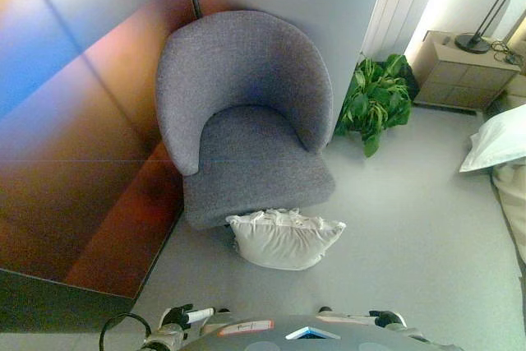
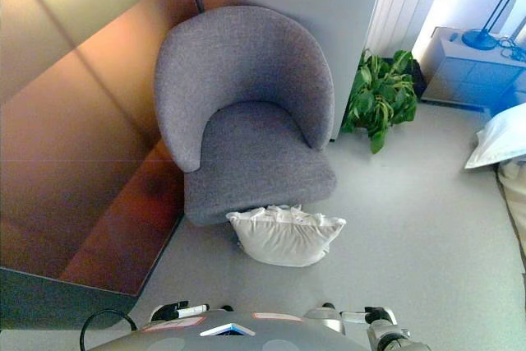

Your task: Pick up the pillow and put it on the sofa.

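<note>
A white pillow [image 1: 284, 238] lies on the grey floor, leaning against the front of the grey armchair [image 1: 246, 113], which serves as the sofa here. The chair's seat [image 1: 255, 150] is empty. My left hand [image 1: 186, 316] shows at the bottom edge, left of centre. My right hand [image 1: 383, 318] shows at the bottom edge, right of centre. Both are low, well short of the pillow and apart from it. Their fingers look relaxed and hold nothing.
A brown wall panel [image 1: 74, 137] runs along the left of the chair. A potted green plant [image 1: 375, 100] stands right of the chair. A bed with a white pillow [image 1: 500, 141] is at the right edge, and a nightstand with a lamp [image 1: 460, 67] stands behind it.
</note>
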Controlling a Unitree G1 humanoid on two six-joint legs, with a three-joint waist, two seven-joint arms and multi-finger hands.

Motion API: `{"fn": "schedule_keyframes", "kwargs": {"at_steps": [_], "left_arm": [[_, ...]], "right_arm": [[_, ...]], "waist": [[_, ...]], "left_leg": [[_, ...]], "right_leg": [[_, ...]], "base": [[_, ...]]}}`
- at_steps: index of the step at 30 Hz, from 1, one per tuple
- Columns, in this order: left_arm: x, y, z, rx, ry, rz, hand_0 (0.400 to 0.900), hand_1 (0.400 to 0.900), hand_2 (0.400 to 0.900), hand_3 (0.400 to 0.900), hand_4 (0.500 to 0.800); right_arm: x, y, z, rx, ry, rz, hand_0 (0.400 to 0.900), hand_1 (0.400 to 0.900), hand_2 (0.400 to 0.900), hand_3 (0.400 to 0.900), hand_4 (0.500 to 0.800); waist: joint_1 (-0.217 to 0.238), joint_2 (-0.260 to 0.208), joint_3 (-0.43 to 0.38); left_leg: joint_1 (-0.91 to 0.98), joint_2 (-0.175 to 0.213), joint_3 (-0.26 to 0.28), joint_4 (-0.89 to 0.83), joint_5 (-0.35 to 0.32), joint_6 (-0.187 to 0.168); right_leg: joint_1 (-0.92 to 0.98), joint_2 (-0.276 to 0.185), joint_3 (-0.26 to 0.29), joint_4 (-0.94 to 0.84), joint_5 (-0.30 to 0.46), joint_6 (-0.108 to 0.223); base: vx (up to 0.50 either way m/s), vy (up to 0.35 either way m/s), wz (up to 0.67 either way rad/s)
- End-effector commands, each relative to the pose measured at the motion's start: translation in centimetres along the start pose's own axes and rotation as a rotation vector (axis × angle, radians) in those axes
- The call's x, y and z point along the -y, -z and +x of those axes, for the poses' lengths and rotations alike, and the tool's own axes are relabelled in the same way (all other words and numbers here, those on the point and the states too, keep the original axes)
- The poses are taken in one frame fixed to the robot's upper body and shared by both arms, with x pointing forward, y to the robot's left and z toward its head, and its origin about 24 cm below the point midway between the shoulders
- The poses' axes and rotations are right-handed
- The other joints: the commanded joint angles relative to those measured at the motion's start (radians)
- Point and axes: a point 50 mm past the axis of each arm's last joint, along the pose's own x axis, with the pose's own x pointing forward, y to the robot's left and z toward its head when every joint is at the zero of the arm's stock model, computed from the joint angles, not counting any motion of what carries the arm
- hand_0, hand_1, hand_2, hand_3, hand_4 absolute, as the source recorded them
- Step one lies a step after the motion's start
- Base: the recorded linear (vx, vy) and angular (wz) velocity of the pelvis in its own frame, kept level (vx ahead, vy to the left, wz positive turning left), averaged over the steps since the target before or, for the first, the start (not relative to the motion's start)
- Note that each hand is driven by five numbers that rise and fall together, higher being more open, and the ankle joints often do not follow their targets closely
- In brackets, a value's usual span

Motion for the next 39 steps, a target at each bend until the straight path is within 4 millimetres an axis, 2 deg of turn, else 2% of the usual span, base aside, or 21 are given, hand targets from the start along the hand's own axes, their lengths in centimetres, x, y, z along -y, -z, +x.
{"fn": "schedule_keyframes", "kwargs": {"at_steps": [1, 8, 27, 32, 34, 35, 37, 39], "left_arm": [[-1.7, -2.7, 0.2, 0.051, -0.063, 0.03, 0.9, 0.9, 0.9, 0.9, 0.8], [-1.5, -3.1, 0.2, 0.061, -0.053, 0.028, 0.9, 0.9, 0.9, 0.9, 0.8], [-1.7, -2.4, 0.2, 0.036, -0.062, 0.036, 0.9, 0.9, 0.9, 0.9, 0.8], [-2.2, -2.3, 0.2, 0.031, -0.075, 0.029, 0.9, 0.9, 0.9, 0.9, 0.8], [-2.1, -2.7, 0.2, 0.041, -0.069, 0.006, 0.9, 0.9, 0.9, 0.9, 0.8], [-2.0, -2.8, 0.2, 0.045, -0.066, -0.006, 0.9, 0.9, 0.9, 0.9, 0.8], [-1.5, -2.6, 0.2, 0.048, -0.051, -0.027, 0.9, 0.9, 0.9, 0.9, 0.8], [-0.8, -2.1, 0.2, 0.044, -0.03, -0.048, 0.9, 0.9, 0.9, 0.9, 0.8]], "right_arm": [[0.4, -2.7, 0.0, 0.036, 0.025, -0.031, 0.9, 0.9, 0.9, 0.9, 0.8], [0.5, -2.9, 0.0, 0.039, 0.029, -0.045, 0.9, 0.9, 0.9, 0.9, 0.8], [0.1, -2.6, -0.1, 0.041, 0.026, -0.054, 0.9, 0.9, 0.9, 0.9, 0.8], [0.3, -3.0, -0.1, 0.052, 0.037, -0.055, 0.9, 0.9, 0.9, 0.9, 0.8], [0.7, -3.2, 0.0, 0.058, 0.041, -0.069, 0.9, 0.9, 0.9, 0.9, 0.8], [1.0, -3.3, 0.0, 0.065, 0.044, -0.074, 0.9, 0.9, 0.9, 0.9, 0.8], [1.4, -3.7, 0.0, 0.089, 0.052, -0.098, 0.9, 0.9, 0.9, 0.9, 0.8], [2.1, -4.3, -0.1, 0.109, 0.073, -0.121, 0.9, 0.9, 0.9, 0.9, 0.8]], "waist": [[0.002, -0.006, 0.051], [0.001, -0.006, 0.053], [-0.002, 0.0, 0.059], [-0.022, -0.005, 0.074], [-0.03, -0.017, 0.086], [-0.032, -0.023, 0.095], [-0.021, -0.039, 0.128], [0.005, -0.039, 0.163]], "left_leg": [[0.028, 0.022, -0.005, 0.006, -0.012, 0.031], [0.026, 0.022, -0.005, 0.006, -0.012, 0.031], [0.028, 0.016, -0.016, 0.006, -0.015, 0.038], [0.031, 0.044, -0.013, 0.022, 0.003, 0.033], [0.006, 0.059, -0.017, 0.095, -0.012, 0.027], [-0.018, 0.07, -0.024, 0.168, 0.002, 0.021], [-0.125, 0.078, -0.085, 0.39, 0.101, 0.012], [-0.229, 0.054, -0.13, 0.487, 0.15, 0.012]], "right_leg": [[0.004, -0.038, -0.005, 0.002, 0.042, 0.004], [0.002, -0.038, -0.005, 0.002, 0.043, 0.004], [0.005, -0.035, 0.005, 0.009, 0.036, -0.001], [-0.021, 0.004, 0.052, 0.073, -0.009, -0.03], [-0.047, 0.024, 0.071, 0.107, -0.022, -0.051], [-0.058, 0.035, 0.075, 0.121, -0.027, -0.067], [-0.069, 0.053, 0.074, 0.136, -0.025, -0.101], [-0.068, 0.058, 0.08, 0.153, -0.032, -0.118]], "base": [[0.0, 0.0, 0.0], [0.0, 0.0, 0.0], [0.01, -0.013, 0.01], [0.04, -0.127, 0.08], [0.0, -0.158, 0.05], [0.0, -0.2, 0.01], [0.02, -0.188, -0.13], [0.07, -0.042, -0.33]]}}
